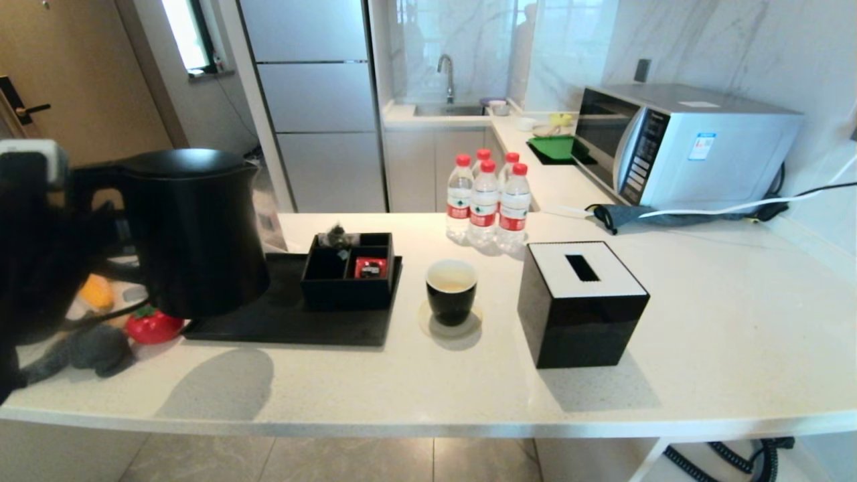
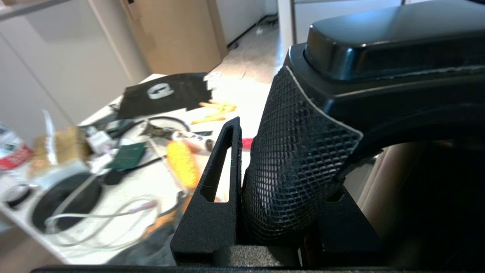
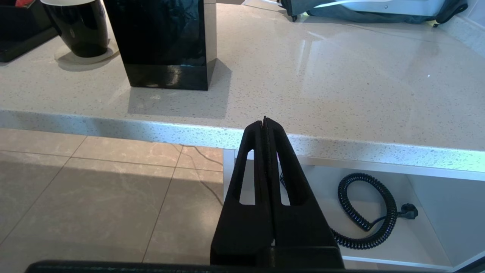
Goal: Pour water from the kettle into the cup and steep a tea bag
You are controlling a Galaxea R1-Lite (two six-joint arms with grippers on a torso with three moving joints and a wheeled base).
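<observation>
The matte black kettle [image 1: 194, 234] is upright over the left end of the black tray [image 1: 281, 325]. My left gripper [image 1: 40, 221] is shut on its loop handle. In the left wrist view my left gripper [image 2: 288, 151] clamps the mesh-textured handle [image 2: 303, 159] under the lid [image 2: 379, 38]. The black cup [image 1: 450, 294] stands on a coaster right of the tray, with pale yellowish water [image 1: 450, 284] inside. The tea bag [image 1: 338, 237] lies in the black organizer box [image 1: 328, 288]. My right gripper [image 3: 265, 122] is shut and empty, above and just in front of the counter's front edge; the cup [image 3: 79, 26] shows far off.
A black tissue box [image 1: 582, 301] stands right of the cup. Several red-capped bottles [image 1: 485, 197] are behind it, with a microwave [image 1: 676, 144] at the back right. A red packet [image 1: 370, 266] is in the organizer. A red toy tomato [image 1: 152, 326] and clutter lie left of the tray.
</observation>
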